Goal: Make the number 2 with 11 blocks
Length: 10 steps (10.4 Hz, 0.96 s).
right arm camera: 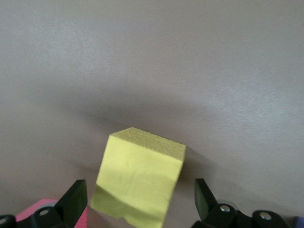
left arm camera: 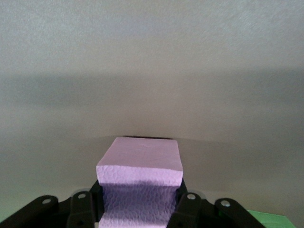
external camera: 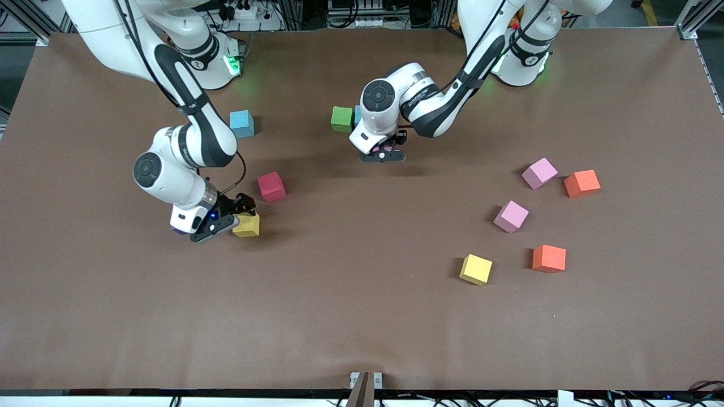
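The left gripper [external camera: 383, 154], over the table beside the green block [external camera: 341, 119], is clamped on a pink block [left arm camera: 140, 178] that we judge is to be set down next to it. The right gripper [right arm camera: 137, 199], fingers apart, straddles a skewed yellow block [right arm camera: 138, 175] near the red block [external camera: 271, 186]; we would square its fingers to the block's faces first.

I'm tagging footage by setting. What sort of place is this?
Probably a robotics lab: a brown-covered table framed by aluminium rails, cabling along its edges, and coloured foam blocks scattered for practice.
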Tool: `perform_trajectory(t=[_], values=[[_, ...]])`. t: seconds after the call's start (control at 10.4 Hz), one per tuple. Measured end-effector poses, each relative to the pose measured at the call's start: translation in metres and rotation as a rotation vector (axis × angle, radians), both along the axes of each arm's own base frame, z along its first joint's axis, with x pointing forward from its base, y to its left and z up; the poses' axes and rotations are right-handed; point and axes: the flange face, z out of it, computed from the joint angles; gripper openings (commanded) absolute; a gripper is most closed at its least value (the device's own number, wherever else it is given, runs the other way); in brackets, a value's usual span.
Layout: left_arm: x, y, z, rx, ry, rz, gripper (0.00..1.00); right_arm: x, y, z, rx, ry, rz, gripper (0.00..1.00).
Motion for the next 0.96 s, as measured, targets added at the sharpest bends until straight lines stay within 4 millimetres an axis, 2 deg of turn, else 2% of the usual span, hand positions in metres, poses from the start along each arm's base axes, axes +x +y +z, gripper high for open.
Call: perform_trajectory(t=[0.29, 0.58, 0.77, 0.96], values=[[-0.001, 0.005, 0.000, 0.009, 0.004, 0.026, 0.46, 0.002, 0.004, 0.003, 0.003, -0.006, -0.063, 1.00], [-0.004, 0.001, 0.012, 0.015, -0.037, 0.046, 0.45, 0.005, 0.008, 0.005, 0.003, -0.038, -0.072, 0.95], [-0.013, -0.007, 0.022, 0.045, -0.118, 0.075, 0.45, 0.007, 0.010, 0.001, 0.001, -0.067, -0.079, 0.95], [-0.019, -0.011, 0.023, 0.056, -0.146, 0.087, 0.46, 0.007, 0.009, -0.010, -0.006, -0.082, -0.086, 0.87]])
